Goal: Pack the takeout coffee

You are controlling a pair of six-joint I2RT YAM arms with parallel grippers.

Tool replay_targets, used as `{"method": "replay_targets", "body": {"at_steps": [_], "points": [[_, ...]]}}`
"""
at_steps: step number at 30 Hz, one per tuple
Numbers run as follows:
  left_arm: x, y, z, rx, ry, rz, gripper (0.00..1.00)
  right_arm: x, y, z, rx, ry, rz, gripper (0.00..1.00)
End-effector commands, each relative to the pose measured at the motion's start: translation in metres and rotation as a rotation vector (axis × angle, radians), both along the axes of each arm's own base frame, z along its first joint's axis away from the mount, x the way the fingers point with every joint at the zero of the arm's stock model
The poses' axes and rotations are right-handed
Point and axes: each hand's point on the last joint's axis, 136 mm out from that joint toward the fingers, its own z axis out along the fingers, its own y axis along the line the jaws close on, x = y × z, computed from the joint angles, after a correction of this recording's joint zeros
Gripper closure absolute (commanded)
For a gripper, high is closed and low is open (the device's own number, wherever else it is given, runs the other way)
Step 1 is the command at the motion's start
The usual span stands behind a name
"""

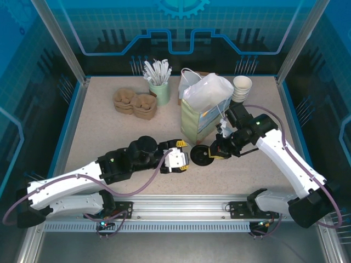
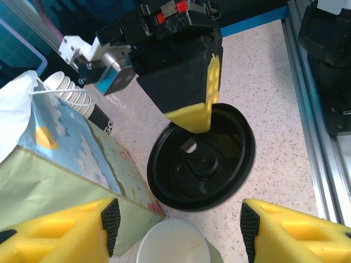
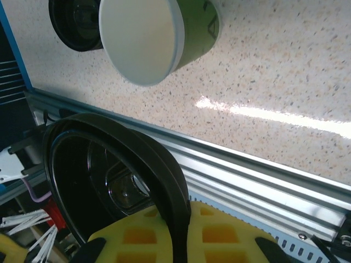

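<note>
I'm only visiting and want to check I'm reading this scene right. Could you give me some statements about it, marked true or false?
1. The right tool pinches a black lid. True.
2. The paper cup has its lid on. False: its top is open.
3. A paper bag stands on the table. True.
4. The stack of white cups is left of the bag. False: it stands to the bag's right.

No words can be read; the green paper cup (image 3: 193,34) bears a small triangle sign.
</note>
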Motion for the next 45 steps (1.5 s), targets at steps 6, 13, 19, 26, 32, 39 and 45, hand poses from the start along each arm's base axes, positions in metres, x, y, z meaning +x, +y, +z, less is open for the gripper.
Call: {"method": "replay_targets", "body": {"at_steps": [6,13,19,26,32,39,45], "points": [[0.007,-0.011,-0.021,0.118,-0.096,-0.042,0.38,-0.007,0.003,0.004,0.049,0.034,0.012,1.0],[0.009,-0.013,-0.024,0.121,-0.131,-0.045,0.44,-0.007,0.003,0.002,0.05,0.041,0.01,1.0],[0.007,-0.015,-0.034,0.144,-0.138,-0.072,0.43,-0.008,0.002,0.001,0.046,0.045,0.008,1.0],[0.005,-0.017,-0.037,0.147,-0.132,-0.085,0.43,-0.009,0.003,0.0,0.048,0.049,0.007,1.0],[0.007,-0.021,-0.039,0.144,-0.131,-0.089,0.47,-0.009,0.005,-0.002,0.051,0.053,0.008,1.0],[0.008,-0.027,-0.037,0.132,-0.135,-0.09,0.5,-0.011,0.007,-0.002,0.05,0.057,0.013,1.0],[0.004,-0.031,-0.036,0.125,-0.136,-0.106,0.6,-0.01,0.009,-0.003,0.05,0.06,0.018,1.0]]}}
